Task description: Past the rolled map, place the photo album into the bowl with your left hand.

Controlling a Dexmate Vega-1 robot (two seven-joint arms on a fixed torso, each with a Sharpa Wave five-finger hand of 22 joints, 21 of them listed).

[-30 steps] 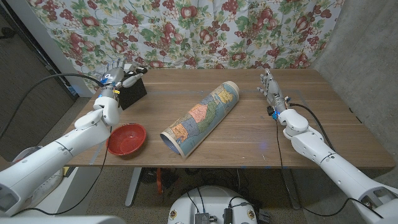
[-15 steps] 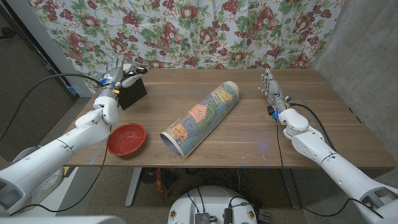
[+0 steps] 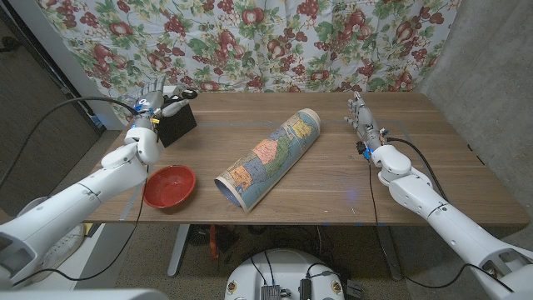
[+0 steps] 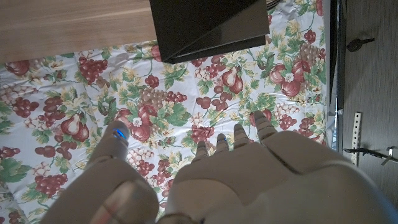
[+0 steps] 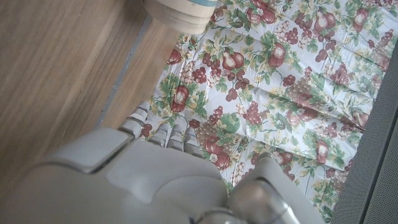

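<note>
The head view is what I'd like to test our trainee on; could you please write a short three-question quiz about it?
1. True or false: the photo album already lies in the red bowl.
2. Multiple choice: what lies between the two hands? A) a rolled map B) a kettle C) a laptop
3. Which hand is beside the album?

Key:
1. False; it stands on the wooden table, beyond the bowl.
2. A.
3. The left hand, fingers spread, not gripping it. The right hand is open near the far right side.
</note>
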